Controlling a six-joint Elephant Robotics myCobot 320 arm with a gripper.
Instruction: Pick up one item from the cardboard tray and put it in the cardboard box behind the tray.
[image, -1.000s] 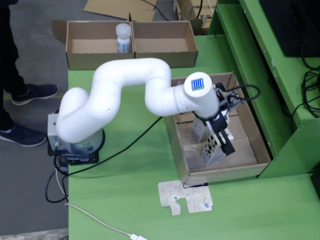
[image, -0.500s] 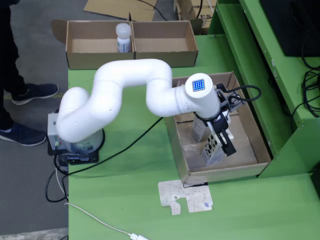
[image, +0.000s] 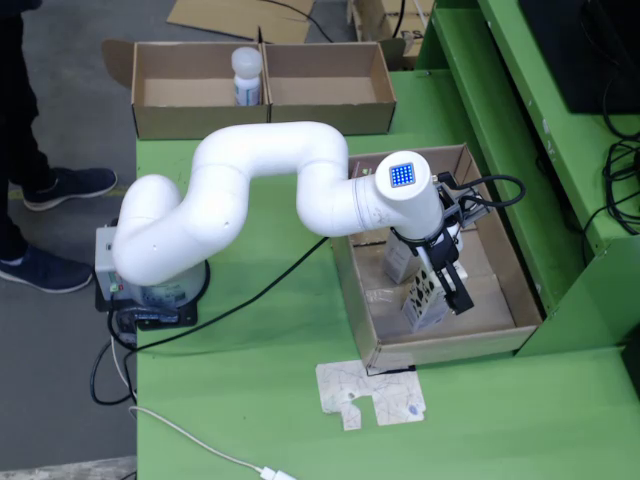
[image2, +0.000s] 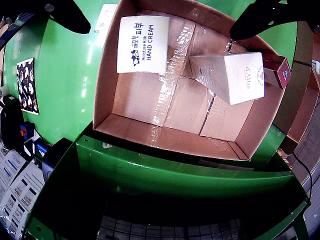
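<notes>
In the fixed view, the white robot arm (image: 250, 180) reaches over the open brown cardboard tray (image: 515, 285) on the green bench (image: 250, 420), its black claw (image: 440, 285) hanging inside with fingers spread, gripping nothing. In the claw view, a white hand-cream box (image2: 143, 45) lies at 11 o'clock and a cream carton (image2: 235, 75) at 2 o'clock. The divided cardboard box (image: 330, 110), at 12 o'clock from the arm's base, holds a white bottle (image: 247, 75).
</notes>
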